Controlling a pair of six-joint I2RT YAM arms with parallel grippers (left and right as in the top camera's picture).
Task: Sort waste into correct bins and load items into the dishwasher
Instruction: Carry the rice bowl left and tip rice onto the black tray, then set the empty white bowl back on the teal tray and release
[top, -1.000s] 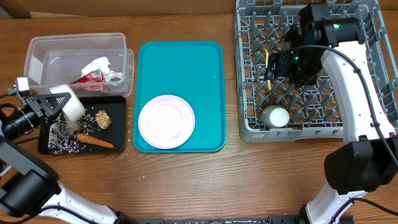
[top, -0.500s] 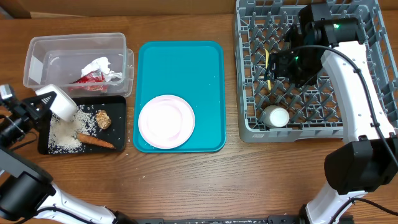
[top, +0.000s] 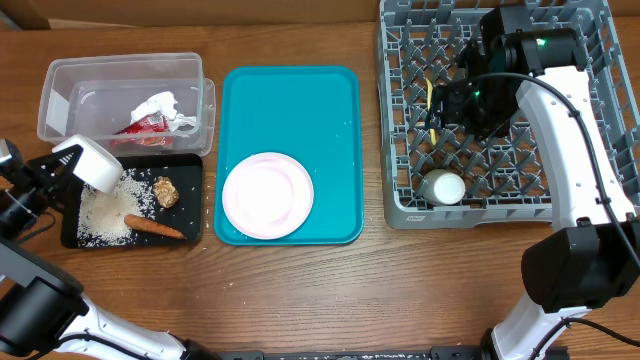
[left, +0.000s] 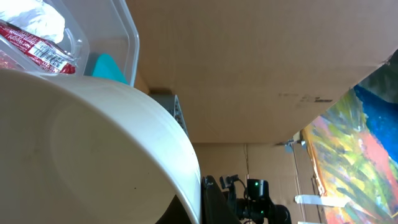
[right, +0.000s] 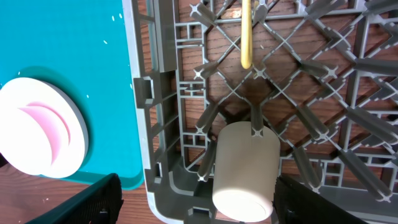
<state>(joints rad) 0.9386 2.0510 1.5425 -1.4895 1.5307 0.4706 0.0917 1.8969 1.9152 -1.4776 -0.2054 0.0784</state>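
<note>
Left gripper (top: 60, 168) was clamped tight on the rim of a white bowl (top: 97, 162) - bowl tipped on its side, mouth angled down and away from the fingers. The left wrist view was mostly filled by the bowl's pale inside.

Black tray (top: 190, 165) sat directly under the held bowl and ran off to the gripper's right. On it:
- loose white rice (top: 105, 215) piled just below the bowl
- nutty crumbs (top: 165, 191) a bit further right of the gripper
- orange carrot (top: 152, 227) right of the gripper and nearer the robot, lying at the edge of the rice

Clear tub (top: 60, 75) stood just beyond the gripper, touching the tray's far edge, with the red wrapper (top: 145, 123) and crumpled white paper (top: 160, 104) inside.

Teal tray (top: 290, 100) lay well to the left gripper's right. The pinkish plate (top: 267, 195) rested on its near end.

Right gripper (top: 455, 103) hung over the grey dish rack (top: 395, 120) with its fingers spread wide - nothing between them. White cup (right: 245, 171) lay on its side in the rack below the gripper, between the two fingers in the wrist view, not touched. Yellow spoon (right: 246, 34) lay in the rack just past the cup, ahead of the fingers.
</note>
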